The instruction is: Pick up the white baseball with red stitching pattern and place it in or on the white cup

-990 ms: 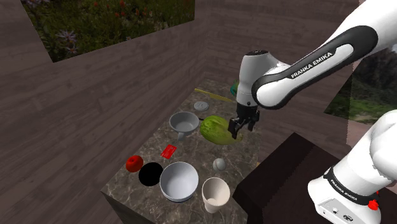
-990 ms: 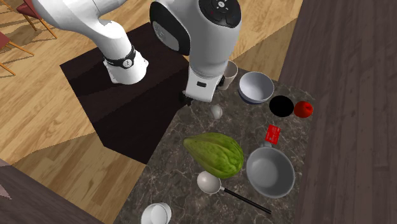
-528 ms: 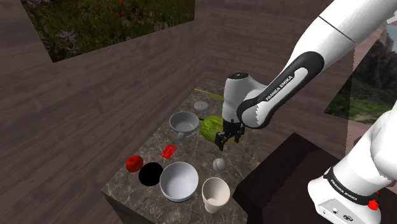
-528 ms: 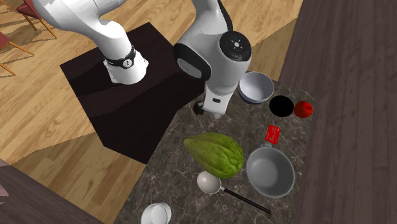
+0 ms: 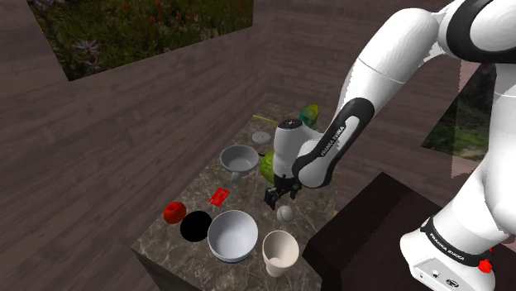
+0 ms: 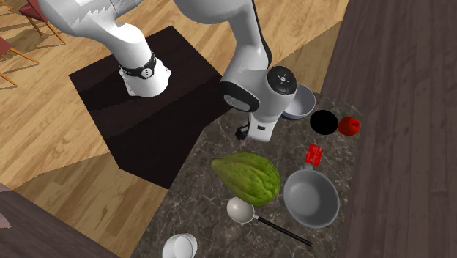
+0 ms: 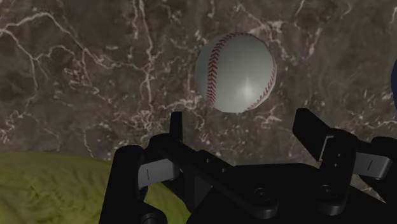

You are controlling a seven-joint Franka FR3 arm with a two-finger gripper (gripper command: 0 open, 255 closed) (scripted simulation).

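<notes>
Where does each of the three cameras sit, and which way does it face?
Shoulder view: beside the stand, looking down over the marble table; arm reaches up-left.
Second exterior view: high across the table, facing the stand; arm from above.
Wrist view: on the gripper, looking down at the baseball; open fingers show.
Shoulder and wrist views share the baseball.

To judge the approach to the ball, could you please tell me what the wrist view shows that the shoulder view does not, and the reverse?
The wrist view adds the red stitching on the ball, and that the gripper is open, its fingers apart with the ball ahead of them, untouched. The shoulder view adds the white cup, with a large bowl beside it. Both share the ball, the gripper, the marble counter and the green fruit.
</notes>
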